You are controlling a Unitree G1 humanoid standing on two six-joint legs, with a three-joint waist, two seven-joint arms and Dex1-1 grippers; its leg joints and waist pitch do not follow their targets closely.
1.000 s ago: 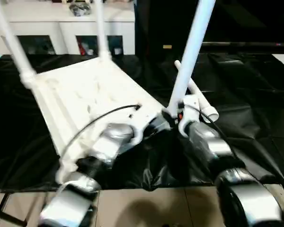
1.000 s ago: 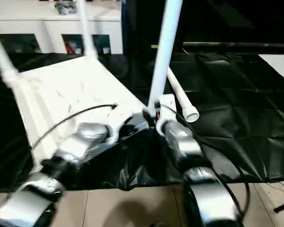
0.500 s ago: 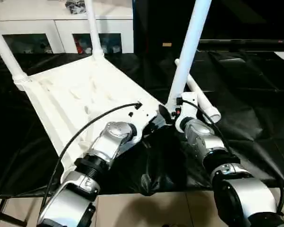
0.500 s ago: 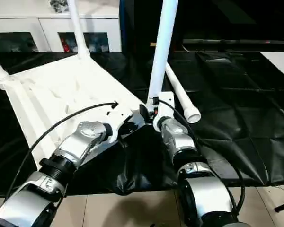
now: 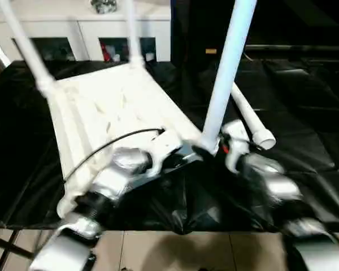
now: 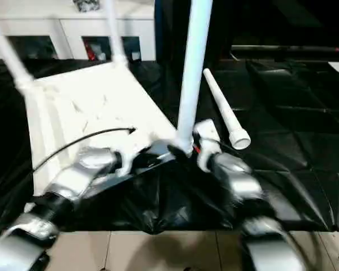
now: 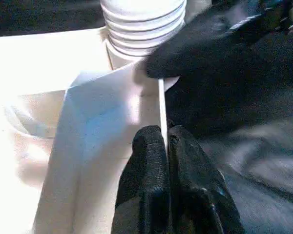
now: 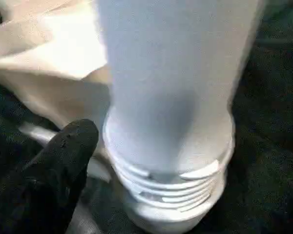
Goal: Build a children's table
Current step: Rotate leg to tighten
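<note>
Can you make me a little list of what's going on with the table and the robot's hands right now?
table top: white table top lies upside down on the black sheet
legs standing up: three, two at the far corners, one at the near corner
spare leg: lies loose on the sheet, beside the table top
left gripper: pinched shut on the table top's thin edge by the near corner
right gripper: at the base of the near leg, where its ridged end meets the corner socket
behind: white cabinet
</note>
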